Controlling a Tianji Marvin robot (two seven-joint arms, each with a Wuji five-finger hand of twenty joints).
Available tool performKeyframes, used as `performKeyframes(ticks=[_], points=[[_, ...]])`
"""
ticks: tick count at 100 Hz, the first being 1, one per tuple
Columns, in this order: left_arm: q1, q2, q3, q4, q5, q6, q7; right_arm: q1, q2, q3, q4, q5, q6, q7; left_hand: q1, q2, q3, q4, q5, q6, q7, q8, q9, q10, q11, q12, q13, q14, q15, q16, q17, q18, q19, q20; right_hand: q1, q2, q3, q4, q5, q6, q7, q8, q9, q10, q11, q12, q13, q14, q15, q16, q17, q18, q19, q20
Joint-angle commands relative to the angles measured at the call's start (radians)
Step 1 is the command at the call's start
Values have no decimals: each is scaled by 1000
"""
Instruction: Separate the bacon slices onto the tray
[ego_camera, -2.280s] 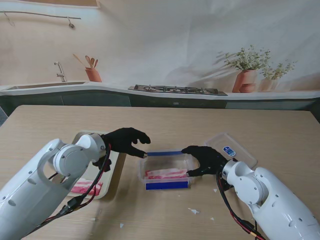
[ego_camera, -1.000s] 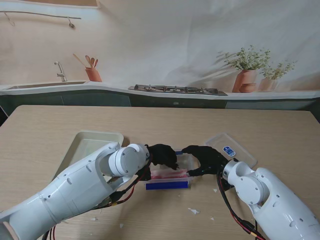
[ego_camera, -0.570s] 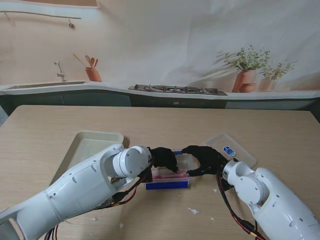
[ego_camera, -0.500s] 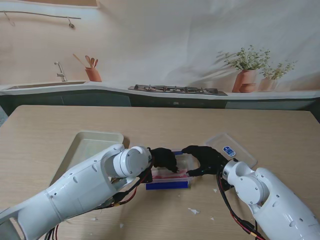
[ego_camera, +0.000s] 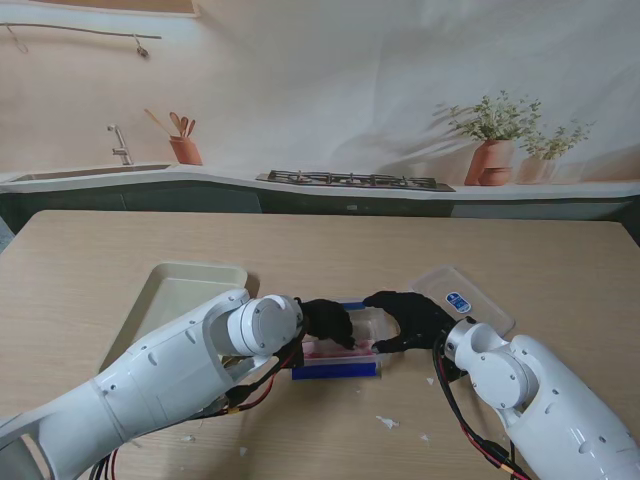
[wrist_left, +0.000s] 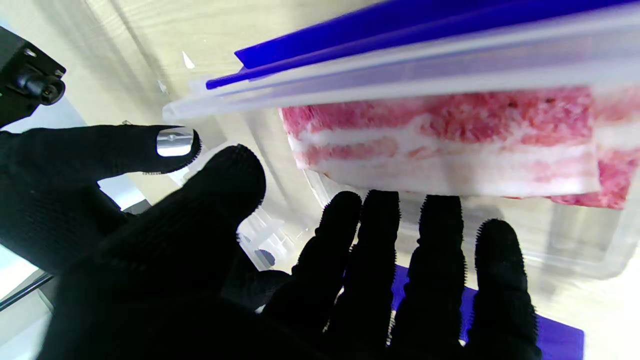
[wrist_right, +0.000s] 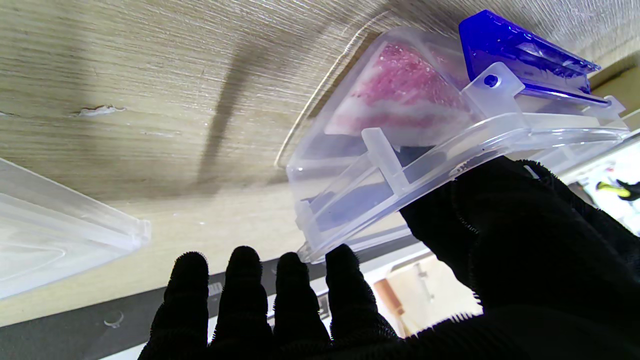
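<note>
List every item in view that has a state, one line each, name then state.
Clear plastic container with blue clips: open, lid off, bacon inside.
Clear lid: lying on table, right of container.
Pink bacon slab: in container, not lifted.
Cream tray: on table, partly hidden by left arm.
Left hand: open, fingers inside container.
Right hand: shut on container's end.

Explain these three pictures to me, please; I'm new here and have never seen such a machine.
It is a robot with two white arms ending in black-gloved five-finger hands. The wide picture comes from a camera on its stand, looking down at a wooden table. The other two come from cameras on the wrists, looking along the fingers. On the table lie a clear container of bacon, its lid and a pale tray. The right hand grips the container's end. The left hand reaches into it, fingers spread beside the bacon, holding nothing yet.
</note>
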Motion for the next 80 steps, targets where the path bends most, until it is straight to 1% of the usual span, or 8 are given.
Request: performKeyframes(ticks=[1, 17, 23, 44, 53, 66, 72, 80], points=[[-1, 0, 1, -3, 1, 6, -17, -5, -6, -4, -6, 1, 3, 17, -3, -26, 13, 34, -16, -7, 17, 13, 22, -37, 49, 51, 36, -21, 38, 32, -21, -22, -19, -16, 6, 1, 1, -15, -13, 5, -13, -12, -13, -26, 21, 7, -27, -35, 1, 6, 2, 0, 11, 26], [-2, 3, 2, -7, 11, 4, -18, -6, -6, -3, -6, 1, 2, 16, 4, -74, 63, 28, -26, -8, 25, 18, 23, -64, 105, 144, 43, -40, 106, 93, -51, -30, -37, -31, 6, 3, 0, -15, -12, 4, -12, -12, -13, -25, 21, 7, -28, -35, 1, 6, 2, 0, 11, 26], [-5, 5, 5, -8, 18, -1, -20, -6, -6, -3, -6, 1, 3, 16, 10, -87, 81, 26, -29, -8, 31, 21, 28, -75, 122, 168, 54, -52, 124, 106, -54, -34, -38, -33, 6, 3, -1, -15, -12, 5, -12, -12, -13, -25, 21, 7, -28, -34, 0, 6, 3, 0, 11, 26], [-10, 10, 8, -19, 27, -5, -27, -7, -6, -3, -7, 2, 4, 17, 38, -141, 152, 14, -24, -3, 51, 31, 54, -92, 170, 237, 91, -72, 185, 144, -57, -38, -42, -40, 7, 3, -2, -14, -12, 2, -12, -12, -12, -26, 21, 7, -28, -35, 1, 6, 2, 0, 11, 26], [-14, 11, 10, -19, 27, -7, -32, -6, -6, -3, -6, 2, 5, 17, 48, -148, 172, 8, -18, -1, 60, 35, 68, -108, 206, 282, 110, -84, 226, 177, -57, -37, -41, -40, 8, 4, -2, -14, -12, 3, -12, -13, -13, -26, 21, 7, -28, -35, 0, 6, 3, 0, 11, 26], [-13, 8, 7, -18, 17, 2, -31, -4, -6, -5, -6, 4, 6, 18, 67, -142, 177, 5, -7, -2, 68, 39, 87, -121, 236, 327, 126, -89, 252, 203, -66, -35, -59, -49, 9, 6, -2, -14, -12, 2, -12, -13, -13, -26, 20, 7, -27, -35, 1, 6, 3, 0, 12, 26], [-13, 8, 7, -18, 17, 4, -31, -4, -6, -6, -5, 4, 7, 18, 88, -152, 164, -16, 2, -4, 74, 42, 107, -125, 233, 423, 139, -92, 265, 222, -67, -35, -61, -51, 10, 7, -2, -14, -12, 3, -11, -13, -13, -26, 20, 7, -27, -35, 1, 6, 3, 0, 12, 26], [-13, 7, 7, -20, 12, 12, -32, -4, -6, -6, -5, 4, 7, 18, 113, -165, 150, -36, 21, -11, 86, 47, 143, -133, 229, 495, 159, -96, 284, 236, -68, -32, -64, -54, 10, 8, -3, -14, -12, 2, -11, -13, -13, -27, 20, 7, -28, -35, 1, 6, 4, 0, 12, 26]])
